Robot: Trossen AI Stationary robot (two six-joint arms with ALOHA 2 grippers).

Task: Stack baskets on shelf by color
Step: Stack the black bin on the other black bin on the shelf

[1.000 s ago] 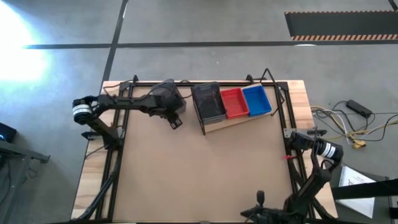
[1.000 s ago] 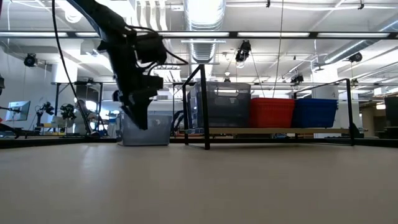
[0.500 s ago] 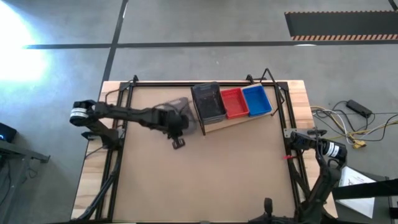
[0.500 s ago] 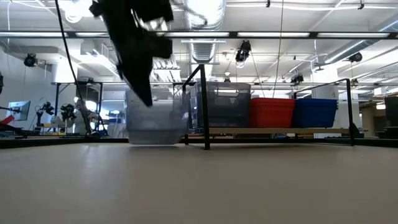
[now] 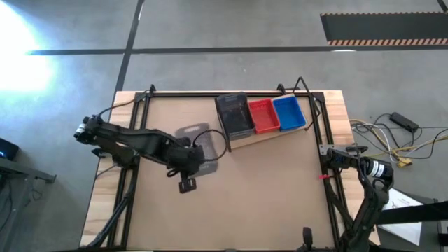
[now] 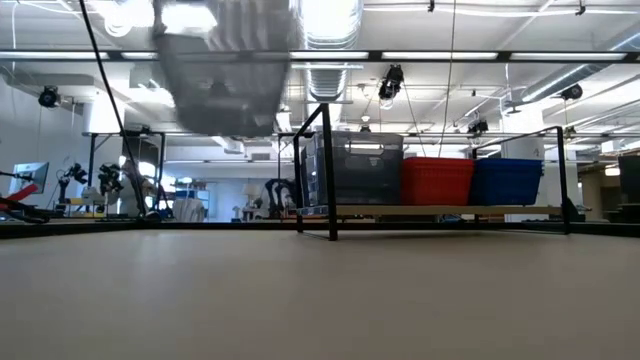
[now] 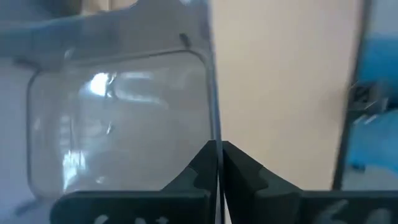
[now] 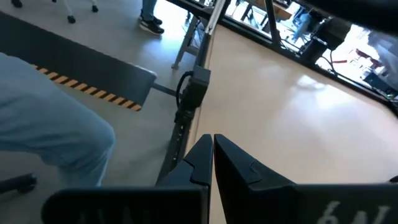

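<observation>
**Grey basket lifted, clamped by its rim**

Left gripper [image 7: 218, 163] closed on the thin wall of a grey basket [image 5: 194, 143] — pinched at the rim, fingers nearly meeting, probably because the plastic wall offers the only edge narrow enough to grip. Carried clear of the table [image 5: 238, 203], left of the shelf [image 5: 253, 138] and a little nearer than it; high near the top of the low view, blurred. Held aloft, most likely, so as to clear the shelf frame and the pile already there.

On the shelf, three piles side by side: grey [image 5: 234, 114] at the left end, red [image 5: 263, 115] in the middle, blue [image 5: 288, 113] at the right. Sorted by colour, so the carried basket belongs with the grey pile, the one closest to it. Grey pile taller than its neighbours in the low view; number in each pile not clear.

Right gripper [image 8: 212, 154] shut and empty, parked at the table's right edge, well away from the shelf — out of the left arm's path. Part of a person showing beyond the table in the right wrist view.
</observation>
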